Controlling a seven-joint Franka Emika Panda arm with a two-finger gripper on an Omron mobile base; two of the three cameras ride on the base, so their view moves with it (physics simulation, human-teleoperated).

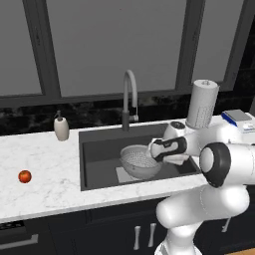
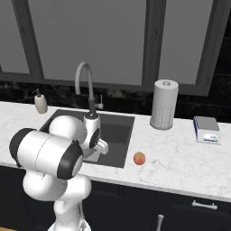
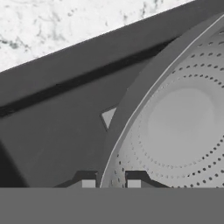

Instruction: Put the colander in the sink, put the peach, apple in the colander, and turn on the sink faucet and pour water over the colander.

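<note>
Gripping the colander [image 1: 139,162] by its rim, the hand [image 3: 111,183] is clenched: in the hand view one fingertip sits just outside the rim and the other just inside, with the perforated bowl curving away on the inner side. In the left base view the hand reaches down into the sink [image 1: 99,164] and the colander hangs low in the basin, over the pale square patch [image 1: 122,174] on the floor; whether it touches the floor I cannot tell. Nearer than the hand, on the front strip of desk [image 2: 180,167] to its right, lies the peach [image 2: 139,158], just beside the sink's corner. Well off to the hand's left, the apple [image 1: 25,176] rests on the desk. Beyond the hand, the faucet [image 1: 129,94] stands at the sink's back edge, its spout arching toward the basin. Farther left along the back is a soap dispenser [image 1: 61,127]; farther right, a paper towel roll [image 1: 201,104] and a small scale [image 2: 207,130].
</note>
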